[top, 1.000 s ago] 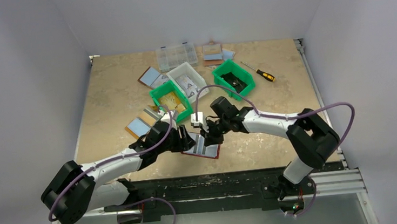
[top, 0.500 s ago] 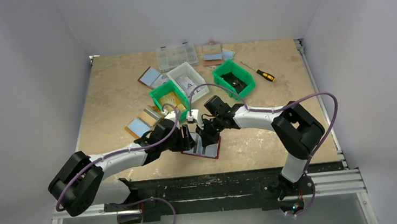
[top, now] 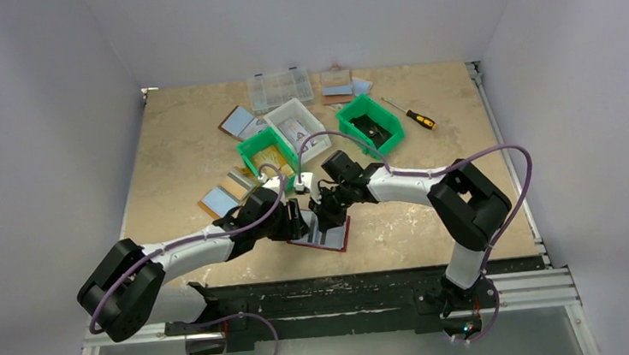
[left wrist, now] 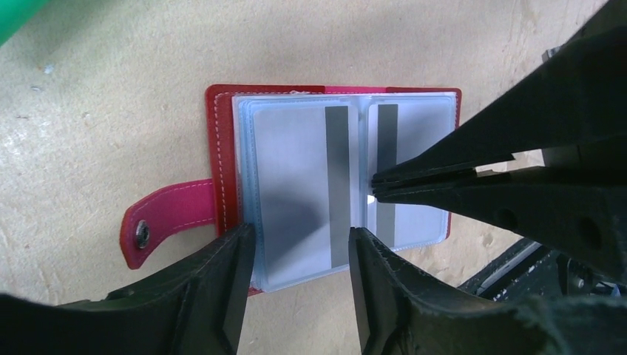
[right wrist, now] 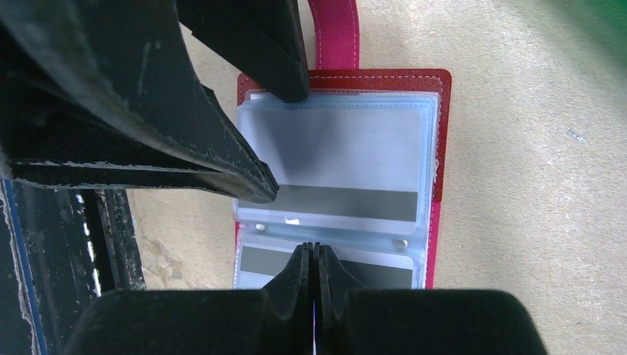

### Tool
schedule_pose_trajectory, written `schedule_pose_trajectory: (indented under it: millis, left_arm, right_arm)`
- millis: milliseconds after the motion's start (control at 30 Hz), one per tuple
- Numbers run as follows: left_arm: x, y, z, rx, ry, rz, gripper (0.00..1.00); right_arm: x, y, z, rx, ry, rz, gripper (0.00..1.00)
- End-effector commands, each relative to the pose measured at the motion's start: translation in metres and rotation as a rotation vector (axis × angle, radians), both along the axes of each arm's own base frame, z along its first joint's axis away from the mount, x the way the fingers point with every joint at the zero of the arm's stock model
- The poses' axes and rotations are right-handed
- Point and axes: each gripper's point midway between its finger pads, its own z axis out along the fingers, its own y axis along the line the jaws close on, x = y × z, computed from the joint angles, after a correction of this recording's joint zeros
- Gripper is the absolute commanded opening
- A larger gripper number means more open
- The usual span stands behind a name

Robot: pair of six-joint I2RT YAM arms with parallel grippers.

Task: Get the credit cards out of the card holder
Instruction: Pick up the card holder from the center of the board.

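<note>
**Card holder open on the table, both grippers at it**

The card holder (left wrist: 222, 133) lies open flat on the tan table (top: 180, 155), near its front edge and between my two arms. Its red tab (left wrist: 166, 218) sticks out sideways with the snap stud showing. The credit cards (left wrist: 288, 170) sit in the clear sleeves, one pale grey card with a dark band on each panel.

My left gripper (left wrist: 299, 233) is about half open. Its fingers straddle the near edge of the panel on the tab side, one at the red rim and the other close to the spine. It has hold of nothing, and I cannot tell whether it presses on the panel.

My right gripper (right wrist: 313, 248) is closed tight, fingertips together. They point at the inner edge of the other panel, by the dark band beside the spine. I cannot tell whether any sleeve edge is caught between them.

Farther back are two green bins (top: 268, 160), a white bin (top: 298, 123) and a screwdriver (top: 413, 116).
</note>
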Motion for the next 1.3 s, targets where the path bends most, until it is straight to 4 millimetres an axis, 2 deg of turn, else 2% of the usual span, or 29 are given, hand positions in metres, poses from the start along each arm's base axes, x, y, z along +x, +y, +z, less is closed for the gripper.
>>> schedule_pose_trajectory:
  millis: [0, 167, 467, 733, 967, 1267]
  left_arm:
    - [0.007, -0.020, 0.022, -0.101, -0.056, -0.055, 0.51]
    - [0.001, -0.032, 0.032, -0.199, -0.057, -0.095, 0.50]
    - [-0.005, -0.046, 0.018, -0.261, 0.006, -0.117, 0.54]
    - [0.001, -0.067, 0.036, -0.431, 0.020, -0.101, 0.59]
    - [0.009, -0.066, 0.038, -0.524, 0.052, 0.012, 0.64]
    - [0.018, -0.057, 0.066, -0.747, 0.034, 0.169, 0.66]
  right_arm:
    - [0.008, -0.001, -0.001, -0.027, -0.012, -0.023, 0.00]
    - [0.007, 0.000, -0.001, -0.029, -0.005, -0.019, 0.00]
    - [0.018, -0.011, 0.011, 0.018, 0.060, -0.062, 0.00]
    - [0.019, -0.016, 0.009, 0.011, 0.093, -0.062, 0.00]
    - [0.020, -0.018, 0.008, 0.005, 0.102, -0.068, 0.00]
    - [0.021, -0.020, 0.006, -0.004, 0.108, -0.074, 0.00]
